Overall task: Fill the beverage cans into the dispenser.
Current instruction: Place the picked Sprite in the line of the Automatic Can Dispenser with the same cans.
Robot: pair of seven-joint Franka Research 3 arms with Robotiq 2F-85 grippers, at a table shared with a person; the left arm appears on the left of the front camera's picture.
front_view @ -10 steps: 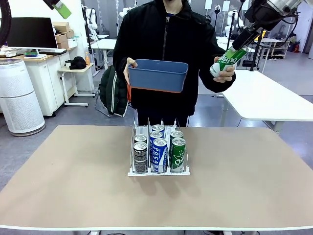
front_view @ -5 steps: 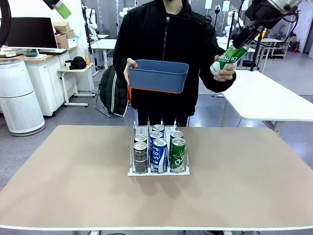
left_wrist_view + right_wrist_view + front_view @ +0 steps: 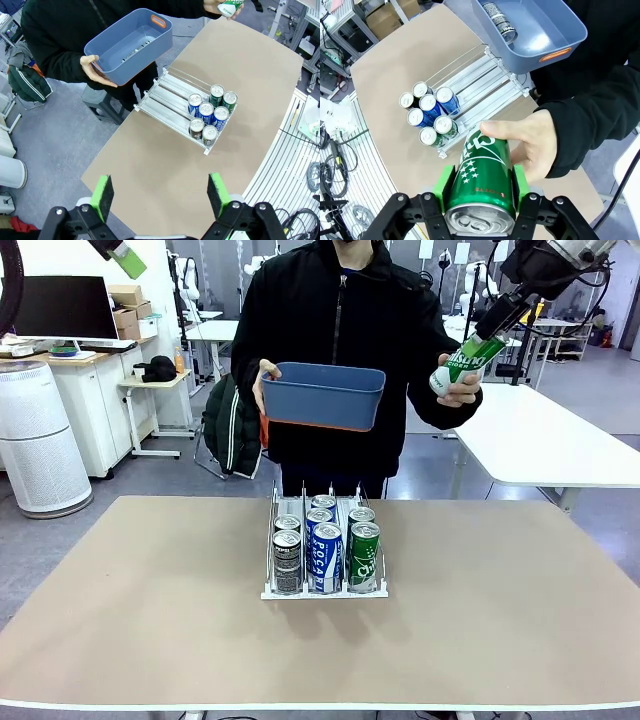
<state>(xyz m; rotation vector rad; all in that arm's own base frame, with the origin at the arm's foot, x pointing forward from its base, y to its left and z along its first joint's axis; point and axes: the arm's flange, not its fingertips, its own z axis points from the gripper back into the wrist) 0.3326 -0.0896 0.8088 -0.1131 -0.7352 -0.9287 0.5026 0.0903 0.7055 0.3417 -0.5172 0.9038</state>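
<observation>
A green beverage can (image 3: pixel 482 175) lies between the green pads of my right gripper (image 3: pixel 481 186), which is shut on its top end. The person's hand (image 3: pixel 532 147) still grips its lower end. From the front, this green can (image 3: pixel 464 363) hangs high at the right, under my right gripper (image 3: pixel 492 332). The dispenser (image 3: pixel 272 540) stands mid-table with several cans at its near end: dark ones in the left lane, blue ones (image 3: pixel 326 556) in the middle, green ones on the right. My left gripper (image 3: pixel 161 195) hovers open high above the table, seen from the front at the upper left (image 3: pixel 122 256).
The person stands at the far side of the table and holds a blue bin (image 3: pixel 322 395) in the other hand, above the dispenser's far end. A dark can (image 3: pixel 500 21) lies inside the bin (image 3: pixel 555 30). A white table (image 3: pixel 550 440) stands behind on the right.
The right gripper and the green can have barely shifted, a touch up and right. The person's hand stays on the can. The left arm has not moved.
</observation>
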